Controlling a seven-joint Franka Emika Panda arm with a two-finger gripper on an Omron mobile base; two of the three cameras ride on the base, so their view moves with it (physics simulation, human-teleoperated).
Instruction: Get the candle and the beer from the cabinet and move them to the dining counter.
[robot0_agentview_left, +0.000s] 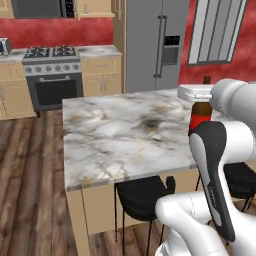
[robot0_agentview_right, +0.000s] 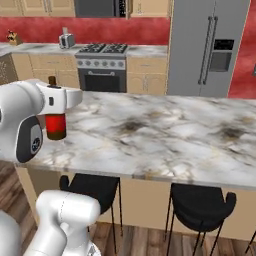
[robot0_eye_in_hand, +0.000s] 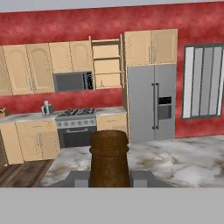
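While my gripper (robot0_eye_in_hand: 109, 180) is pinching the upright beer (robot0_agentview_right: 56, 126), I am holding it in front of the worktop (robot0_agentview_right: 165, 135).

Beyond the pincer stood a gas stove (robot0_eye_in_hand: 77, 124) against the red wall, a steel fridge (robot0_eye_in_hand: 152, 102) to its right, and black stools (robot0_agentview_right: 200, 206) tucked below.
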